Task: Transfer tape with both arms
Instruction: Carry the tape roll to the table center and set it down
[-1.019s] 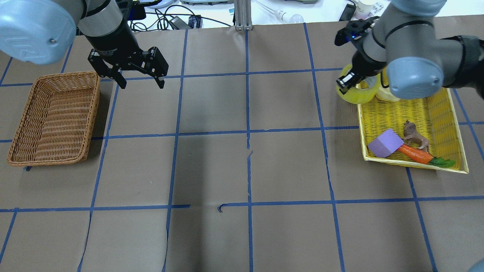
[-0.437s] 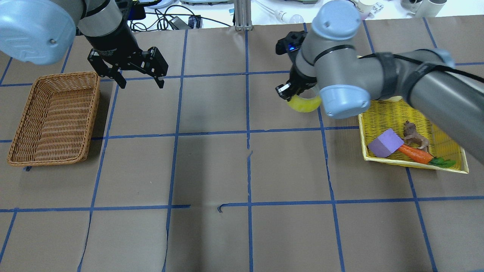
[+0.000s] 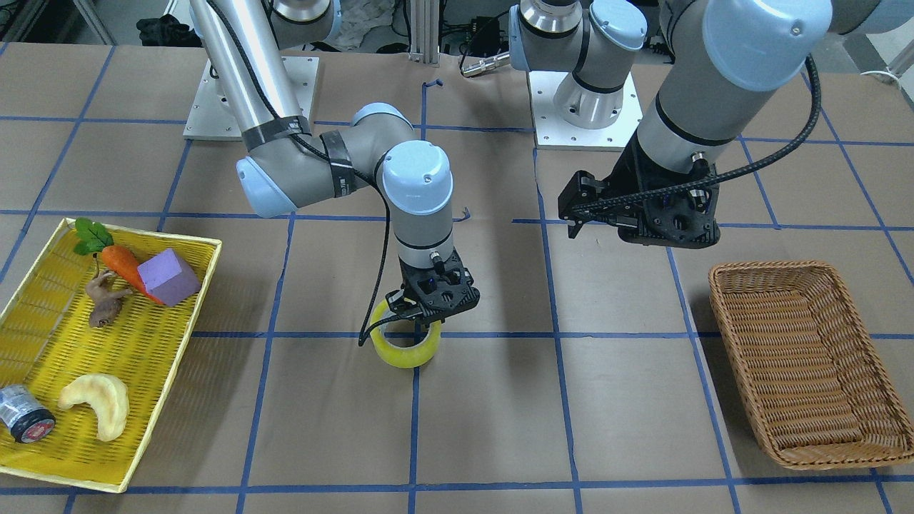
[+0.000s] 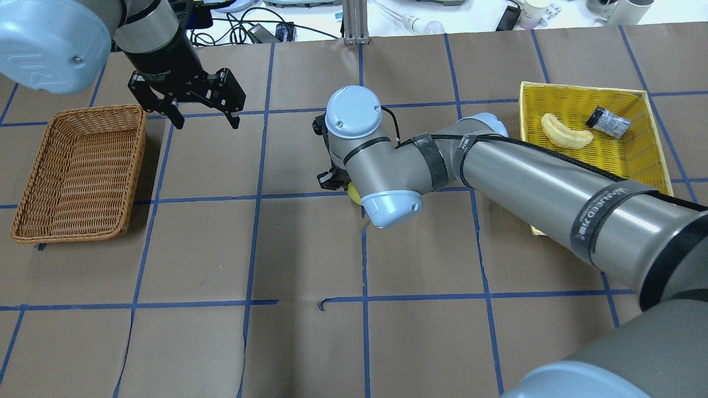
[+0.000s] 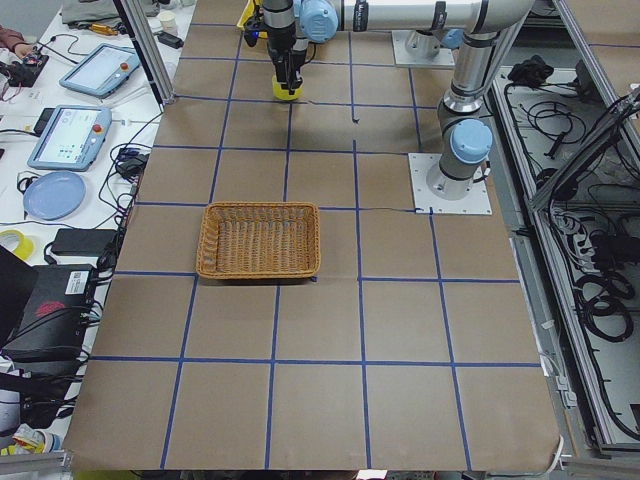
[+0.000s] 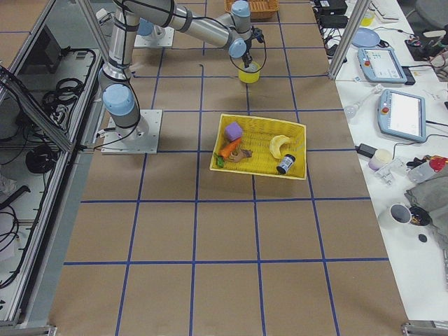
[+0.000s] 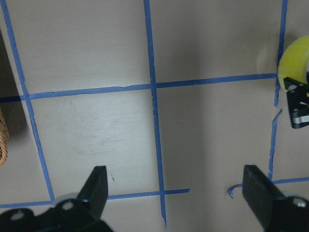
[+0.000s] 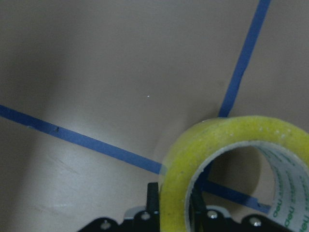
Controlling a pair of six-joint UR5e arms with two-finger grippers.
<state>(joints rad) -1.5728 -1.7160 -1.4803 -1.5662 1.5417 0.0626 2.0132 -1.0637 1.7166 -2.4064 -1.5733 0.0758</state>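
The yellow tape (image 3: pixel 407 351) is held flat at a crossing of blue lines in the table's middle. My right gripper (image 3: pixel 418 325) is shut on its upper rim, one finger inside the core and one outside. I cannot tell whether the tape touches the table. In the overhead view the right wrist hides all but a sliver of the tape (image 4: pixel 354 193). The right wrist view shows the tape (image 8: pixel 217 145) close up. My left gripper (image 4: pixel 208 124) is open and empty, above the table beside the wicker basket. In its wrist view the tape (image 7: pixel 294 58) is at the right edge.
An empty wicker basket (image 4: pixel 33 221) lies on the robot's left. A yellow tray (image 4: pixel 528 110) on the right holds a banana-shaped piece (image 4: pixel 564 135), a dark cylinder (image 4: pixel 607 121), a purple block (image 3: pixel 168 277), a carrot (image 3: pixel 121 264) and a toy animal (image 3: pixel 103 300).
My right arm has carried the tape from the yellow tray's corner leftward to the table's middle. The left arm has not moved.
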